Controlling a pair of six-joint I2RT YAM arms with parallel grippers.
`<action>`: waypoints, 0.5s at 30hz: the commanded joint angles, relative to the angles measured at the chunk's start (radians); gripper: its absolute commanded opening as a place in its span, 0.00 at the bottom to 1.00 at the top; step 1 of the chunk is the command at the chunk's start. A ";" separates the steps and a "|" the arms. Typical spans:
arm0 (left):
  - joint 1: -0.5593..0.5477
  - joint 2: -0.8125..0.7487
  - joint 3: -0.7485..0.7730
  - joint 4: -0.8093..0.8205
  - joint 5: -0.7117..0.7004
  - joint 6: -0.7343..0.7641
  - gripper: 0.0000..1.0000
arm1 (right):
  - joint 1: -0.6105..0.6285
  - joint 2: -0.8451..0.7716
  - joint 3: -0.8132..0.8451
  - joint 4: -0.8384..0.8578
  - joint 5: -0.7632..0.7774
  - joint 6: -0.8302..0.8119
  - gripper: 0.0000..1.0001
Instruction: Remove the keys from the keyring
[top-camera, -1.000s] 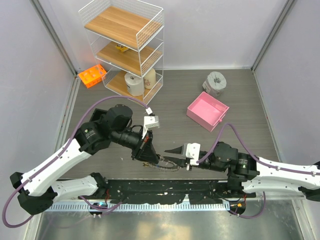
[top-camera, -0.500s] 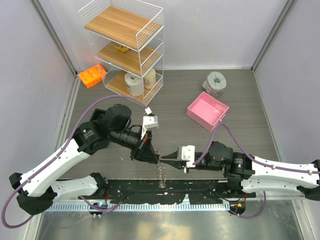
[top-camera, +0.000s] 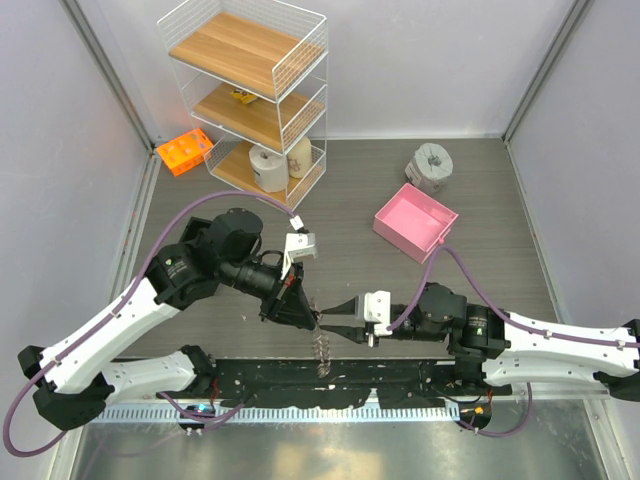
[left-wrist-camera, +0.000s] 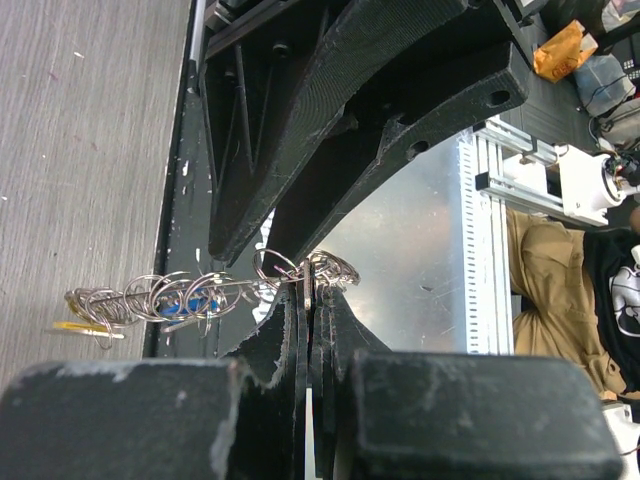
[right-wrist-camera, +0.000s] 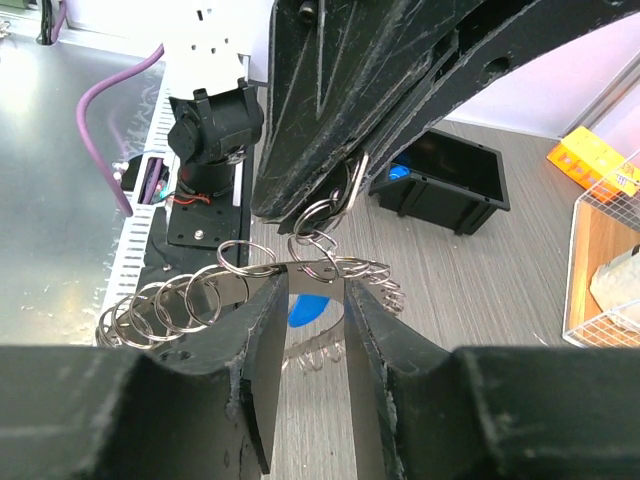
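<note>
From above, the left claw (top-camera: 311, 317) and right claw (top-camera: 336, 327) sit tip to tip near the table's (top-camera: 400, 290) front edge, with the keyring (top-camera: 322, 350) hanging there. Left wrist: squeezed tight on the ring. Right wrist: nearly closed, pinching it above a blue key (right-wrist-camera: 305, 311).

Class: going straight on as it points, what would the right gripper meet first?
The right gripper would first meet the silvery chain-like keyring at its tips, then directly the left gripper pinching that ring; exact gap unclear.
</note>
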 joint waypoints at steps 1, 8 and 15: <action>0.002 -0.023 0.041 0.041 0.050 0.007 0.00 | -0.003 -0.005 0.052 0.071 0.019 0.007 0.35; -0.003 -0.020 0.034 0.043 0.058 0.007 0.00 | -0.006 0.002 0.063 0.091 -0.013 0.007 0.32; -0.004 -0.025 0.037 0.043 0.052 0.010 0.00 | -0.006 0.029 0.087 0.077 -0.049 0.006 0.17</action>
